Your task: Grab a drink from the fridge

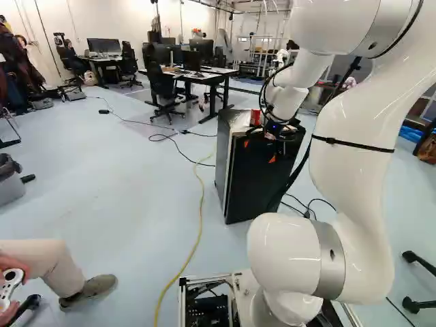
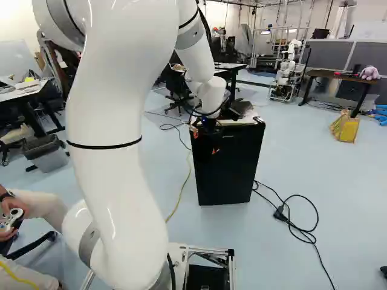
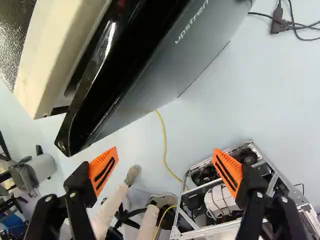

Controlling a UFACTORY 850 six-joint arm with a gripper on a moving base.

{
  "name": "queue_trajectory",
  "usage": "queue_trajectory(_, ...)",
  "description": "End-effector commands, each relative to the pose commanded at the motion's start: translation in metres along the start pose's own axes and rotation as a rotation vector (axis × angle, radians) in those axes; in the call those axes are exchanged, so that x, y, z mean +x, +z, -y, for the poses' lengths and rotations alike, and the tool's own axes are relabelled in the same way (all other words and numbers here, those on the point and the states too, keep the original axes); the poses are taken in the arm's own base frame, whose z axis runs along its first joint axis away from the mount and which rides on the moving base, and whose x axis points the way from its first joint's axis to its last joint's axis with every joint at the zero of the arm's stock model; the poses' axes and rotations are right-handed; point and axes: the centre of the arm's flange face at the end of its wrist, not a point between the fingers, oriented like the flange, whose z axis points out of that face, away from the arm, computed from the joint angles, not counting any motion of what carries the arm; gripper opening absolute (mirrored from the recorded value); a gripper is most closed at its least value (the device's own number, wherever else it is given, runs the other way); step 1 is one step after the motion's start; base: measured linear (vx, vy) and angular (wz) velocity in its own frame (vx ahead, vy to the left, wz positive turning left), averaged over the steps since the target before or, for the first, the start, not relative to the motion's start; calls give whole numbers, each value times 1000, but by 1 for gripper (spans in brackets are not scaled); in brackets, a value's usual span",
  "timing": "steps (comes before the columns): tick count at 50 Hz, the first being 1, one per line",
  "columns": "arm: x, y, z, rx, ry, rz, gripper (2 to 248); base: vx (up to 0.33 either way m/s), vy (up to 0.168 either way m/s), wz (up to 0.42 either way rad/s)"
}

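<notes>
The gripper [image 1: 259,151] is close in front of the upper door of the small black fridge [image 2: 225,169]. In the wrist view the gripper [image 3: 166,152] stands wide open with nothing between its orange pads; ahead of them runs the glossy edge of the fridge door [image 3: 102,62], beside the pale top of the cabinet [image 3: 55,45]. Whether the door is fully closed I cannot tell. Its inside is hidden. A small red thing [image 1: 256,117] stands on top of the fridge, too small to make out.
A yellow cable [image 1: 199,225] crosses the floor left of the fridge; a black cable with a plug [image 2: 280,213] lies to its right. Desks [image 1: 197,76] and chairs are behind. Another robot [image 2: 289,66] stands far back. A yellow bag [image 2: 345,128] lies at the right.
</notes>
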Motion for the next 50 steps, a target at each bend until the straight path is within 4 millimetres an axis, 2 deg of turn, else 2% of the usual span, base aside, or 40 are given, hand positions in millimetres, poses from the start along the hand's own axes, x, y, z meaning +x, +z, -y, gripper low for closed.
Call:
queue_trajectory(9, 1, 1, 1, -1, -2, -5, 247, 0, 0, 0)
queue_trajectory(27, 5, 18, -5, -25, -16, -1, 247, 0, 0, 0)
queue_trajectory(50, -18, 12, -23, -66, -63, -89, 247, 0, 0, 0)
